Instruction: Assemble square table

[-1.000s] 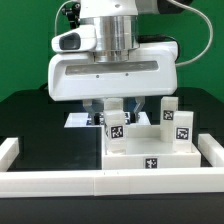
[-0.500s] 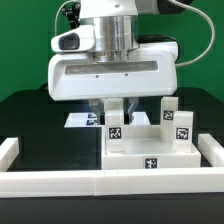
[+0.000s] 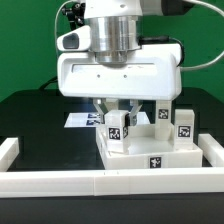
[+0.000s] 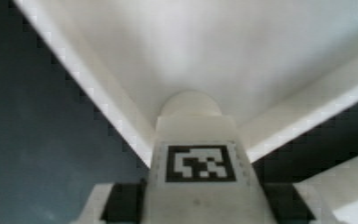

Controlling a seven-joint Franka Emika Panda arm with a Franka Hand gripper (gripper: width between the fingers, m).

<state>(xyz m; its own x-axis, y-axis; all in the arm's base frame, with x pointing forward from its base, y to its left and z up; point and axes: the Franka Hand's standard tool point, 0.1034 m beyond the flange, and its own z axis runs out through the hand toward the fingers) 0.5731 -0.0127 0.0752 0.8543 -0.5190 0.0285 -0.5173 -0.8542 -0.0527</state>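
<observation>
The square table's white slab (image 3: 128,157) lies on the black table inside the white rails, and shows as a pale rimmed surface (image 4: 291,55) in the wrist view. One tagged white leg (image 3: 115,128) stands upright on the slab's corner at the exterior view's left. My gripper (image 3: 116,117) comes straight down over this leg and is shut on it, one finger on each side. The wrist view has the leg (image 4: 201,135) running up the middle, tag facing the camera, held in my gripper (image 4: 201,206). Two more legs (image 3: 162,113) (image 3: 184,124) stand upright on the slab's right part.
A long white rail (image 3: 110,184) runs along the front, with short rail ends at the exterior view's left (image 3: 8,150) and right (image 3: 213,150). The marker board (image 3: 78,119) lies flat behind the slab, to the left. A green wall stands at the back.
The fingers have closed onto the left leg. The hand has shifted a little toward the exterior view's right, and the slab has turned slightly.
</observation>
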